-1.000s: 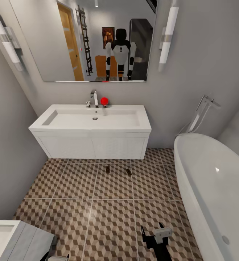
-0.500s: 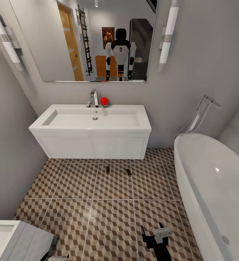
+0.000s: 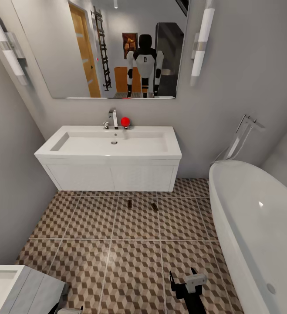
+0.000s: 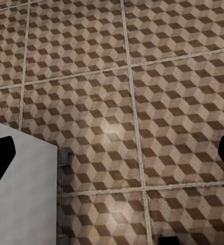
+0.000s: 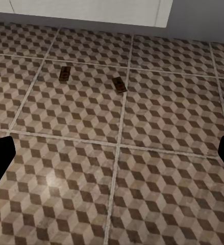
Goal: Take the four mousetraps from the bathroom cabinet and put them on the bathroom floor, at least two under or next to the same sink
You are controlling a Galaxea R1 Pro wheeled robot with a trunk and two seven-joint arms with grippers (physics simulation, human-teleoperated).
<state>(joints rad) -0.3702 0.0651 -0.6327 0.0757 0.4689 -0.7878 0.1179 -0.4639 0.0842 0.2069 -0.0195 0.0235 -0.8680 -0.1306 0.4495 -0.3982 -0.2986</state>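
Floor: square tiles with a brown, beige and white cube pattern (image 3: 117, 261) across the lower frame.
Mousetraps: two tiny flat brown wooden slabs with dark metal parts (image 3: 129, 203) (image 3: 154, 206), frame centre, just before the vanity.
Sink: wide white rectangular basin (image 3: 110, 143), holding nothing.
Right gripper (image 3: 187, 283): lower right, fingers apart, empty.
Left gripper (image 4: 112, 163): fingers spread, empty.

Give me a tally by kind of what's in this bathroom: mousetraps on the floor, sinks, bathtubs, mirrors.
Mousetraps on the floor: 2
Sinks: 1
Bathtubs: 1
Mirrors: 1
Total: 5
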